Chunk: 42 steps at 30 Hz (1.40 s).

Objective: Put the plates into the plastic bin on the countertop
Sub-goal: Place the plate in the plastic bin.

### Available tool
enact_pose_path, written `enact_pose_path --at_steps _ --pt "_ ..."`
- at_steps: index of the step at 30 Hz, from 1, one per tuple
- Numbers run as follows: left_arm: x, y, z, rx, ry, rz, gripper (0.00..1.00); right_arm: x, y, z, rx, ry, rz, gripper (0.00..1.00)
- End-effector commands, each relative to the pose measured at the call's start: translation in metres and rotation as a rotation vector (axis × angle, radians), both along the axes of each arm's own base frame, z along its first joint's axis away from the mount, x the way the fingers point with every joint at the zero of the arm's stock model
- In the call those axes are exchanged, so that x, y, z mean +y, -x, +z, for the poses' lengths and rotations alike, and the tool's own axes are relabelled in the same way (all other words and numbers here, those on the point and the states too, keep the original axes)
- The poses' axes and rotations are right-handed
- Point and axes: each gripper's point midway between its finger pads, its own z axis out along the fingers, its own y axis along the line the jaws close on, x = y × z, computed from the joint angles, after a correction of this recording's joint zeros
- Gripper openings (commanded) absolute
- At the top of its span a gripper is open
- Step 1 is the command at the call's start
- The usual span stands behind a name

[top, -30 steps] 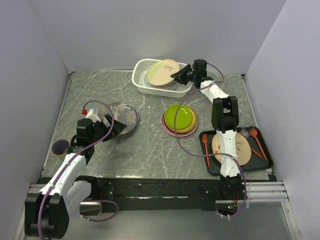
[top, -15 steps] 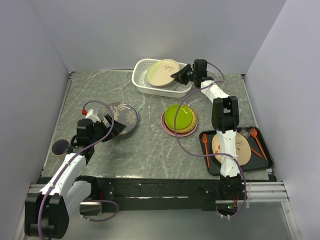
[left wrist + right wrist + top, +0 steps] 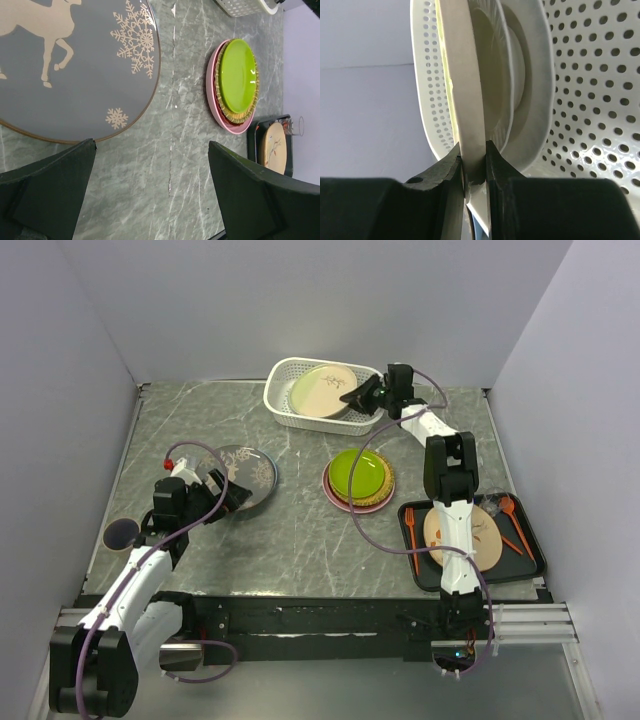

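The white plastic bin (image 3: pixel 281 405) stands at the back of the countertop (image 3: pixel 300 530). My right gripper (image 3: pixel 352 395) is shut on the rim of the cream plate with a sprig (image 3: pixel 322 388) and holds it tilted over the bin; in the right wrist view the plate's edge (image 3: pixel 465 90) sits between the pads, above a white plate (image 3: pixel 530 95) lying in the bin (image 3: pixel 590 100). My left gripper (image 3: pixel 222 492) is open and empty beside the grey deer plate (image 3: pixel 252 470), which also shows in the left wrist view (image 3: pixel 75 65). A lime green plate (image 3: pixel 358 472) tops a stack on a pink plate (image 3: pixel 335 495).
A black tray (image 3: pixel 530 565) at front right holds a cream plate (image 3: pixel 488 535), orange cutlery (image 3: pixel 512 520) and a clear cup (image 3: pixel 296 125). A small dark round coaster (image 3: pixel 120 533) lies at the left edge. Grey walls close in three sides.
My right gripper has lowered the cream plate a little further into the bin and shifted it slightly left. The left arm has not moved.
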Motion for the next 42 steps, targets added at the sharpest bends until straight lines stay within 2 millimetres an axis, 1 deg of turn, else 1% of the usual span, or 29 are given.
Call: enact_pose_path --at_steps 1,2,4,5,8,9,16,18,21,28,30,31,34,36,37,38,39,42 --pt "0.0 -0.006 0.02 -0.069 -0.034 -0.02 0.99 -0.002 0.003 0.007 -0.037 0.115 0.046 0.14" --pt "0.001 -0.002 0.014 -0.044 -0.041 -0.024 0.99 -0.003 0.002 0.007 -0.037 0.124 0.046 0.18" --pt "0.001 -0.002 0.015 -0.045 -0.045 -0.022 0.99 -0.006 0.004 0.002 -0.027 0.152 0.045 0.23" --pt "0.001 -0.002 0.016 -0.046 -0.043 -0.022 0.99 -0.008 0.005 0.002 -0.026 0.158 0.044 0.29" --pt "0.001 -0.002 0.016 -0.048 -0.04 -0.025 0.99 -0.01 0.01 -0.004 -0.011 0.174 0.045 0.36" --pt "0.0 -0.002 0.016 -0.05 -0.039 -0.026 0.99 -0.011 0.011 -0.006 -0.008 0.18 0.047 0.41" --pt "0.0 -0.003 0.019 -0.056 -0.039 -0.032 0.99 -0.018 0.024 -0.021 0.036 0.216 0.06 0.52" --pt "-0.001 -0.003 0.019 -0.057 -0.036 -0.035 0.99 -0.024 0.026 -0.019 0.037 0.226 0.06 0.53" --pt "-0.002 -0.003 0.018 -0.057 -0.034 -0.036 0.99 -0.03 0.033 -0.022 0.059 0.252 0.073 0.54" --pt "-0.003 -0.002 0.016 -0.049 -0.023 -0.042 0.99 -0.047 0.039 -0.014 0.091 0.344 0.092 0.54" --pt "-0.004 -0.002 0.016 -0.048 -0.022 -0.044 0.99 -0.051 0.042 -0.017 0.11 0.369 0.101 0.54" --pt "-0.004 -0.002 0.017 -0.05 -0.023 -0.044 0.99 -0.054 0.04 -0.014 0.107 0.37 0.1 0.55" --pt "-0.004 -0.003 0.017 -0.052 -0.025 -0.045 0.99 -0.06 0.04 -0.02 0.124 0.363 0.092 0.55" --pt "-0.004 -0.003 0.018 -0.054 -0.024 -0.045 0.99 -0.062 0.04 -0.024 0.132 0.357 0.089 0.55" --pt "-0.004 -0.003 0.017 -0.049 -0.025 -0.045 0.99 -0.06 0.038 -0.021 0.124 0.356 0.092 0.55" --pt "-0.004 -0.004 0.017 -0.05 -0.025 -0.047 0.99 -0.061 0.036 -0.024 0.131 0.349 0.088 0.55" --pt "-0.004 -0.004 0.016 -0.047 -0.026 -0.047 0.99 -0.06 0.033 -0.024 0.126 0.341 0.086 0.56" --pt "-0.004 -0.003 0.014 -0.042 -0.026 -0.047 0.99 -0.054 0.026 -0.016 0.095 0.314 0.078 0.56"
